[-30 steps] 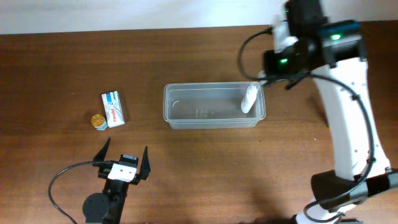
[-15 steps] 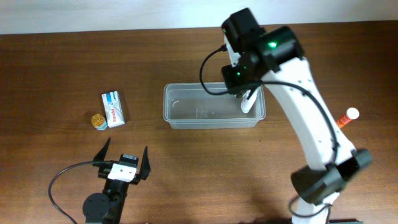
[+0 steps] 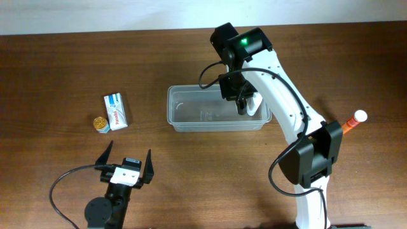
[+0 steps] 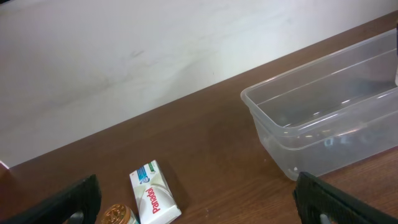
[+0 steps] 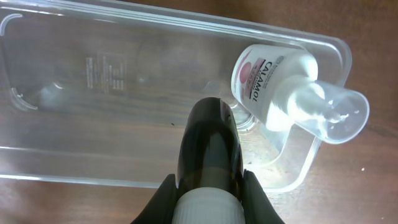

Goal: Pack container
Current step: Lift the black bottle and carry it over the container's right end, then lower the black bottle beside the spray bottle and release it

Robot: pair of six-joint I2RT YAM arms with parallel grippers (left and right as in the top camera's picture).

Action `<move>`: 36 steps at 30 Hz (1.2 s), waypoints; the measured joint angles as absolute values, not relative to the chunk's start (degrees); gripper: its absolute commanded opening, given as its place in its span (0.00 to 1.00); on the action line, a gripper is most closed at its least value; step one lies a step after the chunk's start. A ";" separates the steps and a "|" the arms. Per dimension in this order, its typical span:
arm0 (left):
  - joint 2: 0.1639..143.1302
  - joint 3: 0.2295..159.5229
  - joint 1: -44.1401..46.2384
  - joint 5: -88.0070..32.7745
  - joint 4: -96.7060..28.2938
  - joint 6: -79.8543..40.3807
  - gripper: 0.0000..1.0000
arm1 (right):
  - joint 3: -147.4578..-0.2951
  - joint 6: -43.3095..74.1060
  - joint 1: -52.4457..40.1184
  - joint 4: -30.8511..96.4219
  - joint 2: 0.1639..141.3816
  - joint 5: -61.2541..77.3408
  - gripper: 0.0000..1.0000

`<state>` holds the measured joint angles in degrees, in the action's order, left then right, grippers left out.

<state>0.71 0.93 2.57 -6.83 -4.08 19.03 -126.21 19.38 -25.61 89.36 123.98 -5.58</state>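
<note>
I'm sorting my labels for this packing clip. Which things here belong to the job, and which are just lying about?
In the job: container; white bottle inside it; dark bottle held over it by the right gripper.
Lying about, perhaps still to pack: box; gold-lidded jar; orange bottle.

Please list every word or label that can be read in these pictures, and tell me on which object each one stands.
"Panadol", in red letters, on the white and blue box.
"CALAM…", the last letters unclear, on the white bottle in the container.
Raised print on the container's floor: too blurred to read.
Dark bottle and gold-lidded jar: no readable text.
</note>
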 measured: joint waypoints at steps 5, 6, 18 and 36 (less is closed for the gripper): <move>0.71 0.93 2.57 -6.83 -4.08 19.03 0.99 | -124.79 21.17 -25.61 89.06 123.98 -5.96 0.14; 0.71 0.93 2.57 -6.83 -4.08 19.03 0.99 | -123.98 21.34 -25.61 88.75 123.98 -6.17 0.14; 0.69 0.93 2.57 -6.83 -4.08 19.03 0.99 | -115.77 22.35 -25.34 84.05 124.01 -7.75 0.14; 0.69 0.93 2.57 -6.83 -4.08 19.03 0.99 | -109.80 22.39 -22.81 78.91 124.03 -8.14 0.14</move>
